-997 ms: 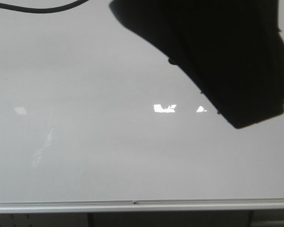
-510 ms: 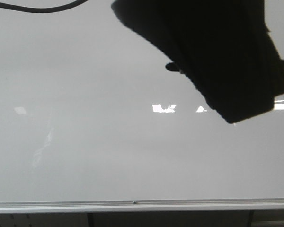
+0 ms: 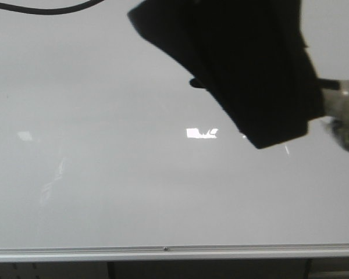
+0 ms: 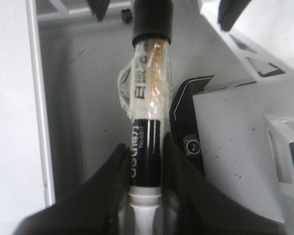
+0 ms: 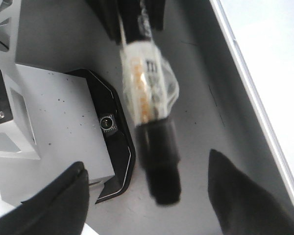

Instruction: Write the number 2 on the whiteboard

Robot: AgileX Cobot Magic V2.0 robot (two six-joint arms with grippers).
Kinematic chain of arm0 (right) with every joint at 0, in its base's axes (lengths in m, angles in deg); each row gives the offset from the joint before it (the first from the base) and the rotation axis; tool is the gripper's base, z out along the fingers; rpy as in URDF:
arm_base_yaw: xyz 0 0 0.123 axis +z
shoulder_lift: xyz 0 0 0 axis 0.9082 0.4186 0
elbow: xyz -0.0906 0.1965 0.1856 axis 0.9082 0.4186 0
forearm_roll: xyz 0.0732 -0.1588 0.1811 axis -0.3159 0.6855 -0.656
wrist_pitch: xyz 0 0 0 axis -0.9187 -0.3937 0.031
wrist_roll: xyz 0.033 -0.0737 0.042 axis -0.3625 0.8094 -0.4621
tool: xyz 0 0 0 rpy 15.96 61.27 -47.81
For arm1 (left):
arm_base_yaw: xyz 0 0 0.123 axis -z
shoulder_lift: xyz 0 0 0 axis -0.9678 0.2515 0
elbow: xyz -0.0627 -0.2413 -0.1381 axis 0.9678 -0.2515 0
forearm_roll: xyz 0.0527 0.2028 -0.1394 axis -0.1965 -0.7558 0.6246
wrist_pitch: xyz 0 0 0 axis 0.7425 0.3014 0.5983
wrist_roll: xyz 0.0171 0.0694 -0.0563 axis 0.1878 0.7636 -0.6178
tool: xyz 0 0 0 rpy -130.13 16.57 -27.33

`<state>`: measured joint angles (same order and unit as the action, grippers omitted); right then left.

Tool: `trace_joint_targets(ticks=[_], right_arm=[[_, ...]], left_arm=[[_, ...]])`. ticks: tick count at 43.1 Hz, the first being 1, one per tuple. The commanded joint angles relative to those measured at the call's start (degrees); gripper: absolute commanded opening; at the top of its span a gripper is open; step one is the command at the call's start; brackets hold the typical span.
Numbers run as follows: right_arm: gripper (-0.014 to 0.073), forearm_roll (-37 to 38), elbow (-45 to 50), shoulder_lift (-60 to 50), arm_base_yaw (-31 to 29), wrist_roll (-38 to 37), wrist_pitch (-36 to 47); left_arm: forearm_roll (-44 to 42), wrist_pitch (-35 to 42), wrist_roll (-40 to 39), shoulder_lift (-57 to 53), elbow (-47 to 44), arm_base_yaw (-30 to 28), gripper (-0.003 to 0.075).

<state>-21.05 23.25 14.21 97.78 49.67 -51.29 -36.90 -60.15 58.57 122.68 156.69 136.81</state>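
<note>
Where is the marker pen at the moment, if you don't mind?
In the left wrist view, the marker pen is clamped in the left gripper, beside the whiteboard's frame rail.

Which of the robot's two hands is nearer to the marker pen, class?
Left. The left hand is shut on the marker pen, its fingers pressing the barrel from both sides. The right hand is open, with the pen's cap end between its spread fingers but apart from them.

grey-white whiteboard (image 3: pixel 116 192), black marker (image 4: pixel 146 147) — white print

Upper whiteboard (image 3: pixel 104 174) behind a black arm silhouette (image 3: pixel 244 64); marker (image 5: pixel 149 103) blurred.
</note>
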Motion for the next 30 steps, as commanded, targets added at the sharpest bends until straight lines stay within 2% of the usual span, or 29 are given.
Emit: trace_joint_targets(ticks=[1, 8, 15, 21, 30], right_arm=[[0.0535, 3.18, -2.07, -0.36, -0.28, -4.31, 1.79], [0.0529, 9.94, -2.07, -0.36, -0.28, -13.37, 2.52], [0.0529, 10.96, -2.07, -0.36, -0.28, -15.19, 3.34], [0.0529, 10.96, -2.07, -0.36, -0.28, -15.19, 4.94], [0.0529, 11.0, -2.07, -0.36, -0.28, -15.19, 5.95]], left_arm=[[-6.45, -0.2, -7.52, -1.86, 3.06, 0.37, 0.006], [-22.17, -3.69, -23.78, -1.86, 6.44, 0.0, 0.006], [-31.57, -7.01, -39.37, -3.23, 7.2, -4.75, 0.006], [-31.93, -6.84, -44.17, -7.32, 4.0, -13.38, 0.006], [-31.93, -0.67, -46.37, -16.21, -5.12, -25.68, 0.006]])
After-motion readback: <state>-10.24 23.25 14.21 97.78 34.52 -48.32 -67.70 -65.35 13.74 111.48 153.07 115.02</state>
